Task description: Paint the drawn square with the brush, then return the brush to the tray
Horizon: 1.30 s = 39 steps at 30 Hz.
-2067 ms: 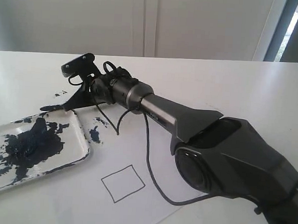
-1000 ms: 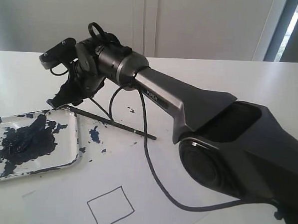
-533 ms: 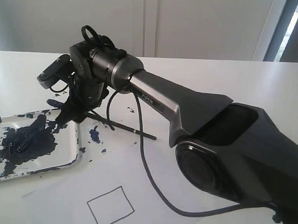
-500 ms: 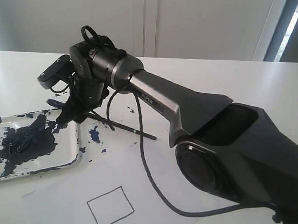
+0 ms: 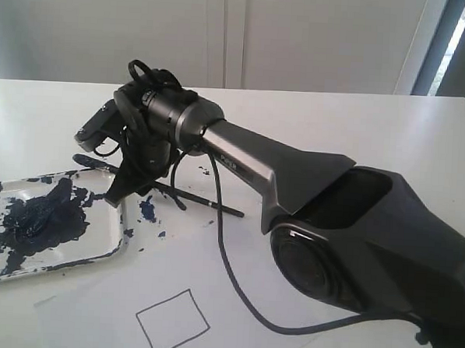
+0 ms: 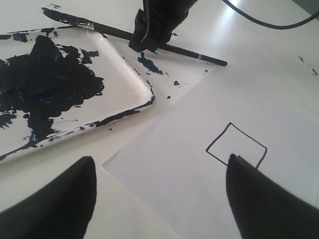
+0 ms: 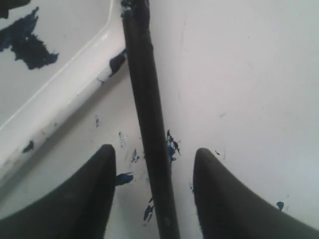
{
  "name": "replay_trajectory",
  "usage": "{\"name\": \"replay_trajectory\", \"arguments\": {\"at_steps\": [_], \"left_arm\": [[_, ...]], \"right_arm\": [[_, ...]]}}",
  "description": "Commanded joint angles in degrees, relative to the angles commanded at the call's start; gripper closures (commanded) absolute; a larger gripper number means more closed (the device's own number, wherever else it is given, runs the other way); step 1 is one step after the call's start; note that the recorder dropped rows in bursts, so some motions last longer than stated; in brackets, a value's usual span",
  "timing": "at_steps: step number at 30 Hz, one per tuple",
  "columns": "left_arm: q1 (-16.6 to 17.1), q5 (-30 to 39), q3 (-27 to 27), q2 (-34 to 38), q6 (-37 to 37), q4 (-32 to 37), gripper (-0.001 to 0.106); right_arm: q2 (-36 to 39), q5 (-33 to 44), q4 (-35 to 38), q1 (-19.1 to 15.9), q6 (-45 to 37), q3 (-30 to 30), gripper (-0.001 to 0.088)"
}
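The tray [image 6: 117, 82], smeared with a big dark paint blob, lies just beside a paper [image 6: 189, 194] bearing the square [image 6: 236, 145], whose inside is white. The brush [image 6: 187, 51] lies across the tray's corner, handle out on the table. The right gripper [image 6: 143, 46] stands over its middle. The left gripper [image 6: 159, 162] is spread wide above the paper's edge.

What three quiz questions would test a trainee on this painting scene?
1. True or false: the drawn square is already painted.
2. Where is the brush? A) between the right gripper's open fingers B) in the left gripper C) on the drawn square
3. What colour is the paint on the tray?
Key: 1 false; 2 A; 3 dark blue-black.
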Motion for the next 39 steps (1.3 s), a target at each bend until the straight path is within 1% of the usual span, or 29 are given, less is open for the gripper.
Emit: {"name": "replay_trajectory", "arguments": {"at_steps": [4, 12, 13, 21, 28, 34, 39], "left_arm": [[0.00, 0.00, 0.00, 0.00, 0.00, 0.00, 0.030], [0.00, 0.00, 0.00, 0.00, 0.00, 0.00, 0.030], [0.00, 0.00, 0.00, 0.00, 0.00, 0.00, 0.030], [0.00, 0.00, 0.00, 0.00, 0.00, 0.00, 0.030], [0.00, 0.00, 0.00, 0.00, 0.00, 0.00, 0.030], [0.00, 0.00, 0.00, 0.00, 0.00, 0.00, 0.030], [0.00, 0.00, 0.00, 0.00, 0.00, 0.00, 0.030]], "right_arm": [[0.12, 0.11, 0.23, 0.00, 0.00, 0.00, 0.0639], [0.12, 0.77, 0.23, 0.00, 0.00, 0.00, 0.0857], [0.12, 0.77, 0.23, 0.00, 0.00, 0.00, 0.0868], [-0.89, 1.45, 0.12, 0.48, -0.14, 0.00, 0.0868], [-4.02, 2.60, -0.12, 0.67, -1.17, 0.00, 0.0868], [-6.94, 3.99, -1.81, 1.07, -1.66, 0.00, 0.0868], [-6.82, 5.37, -1.70, 1.07, -2.06, 0.00, 0.0868]]}}
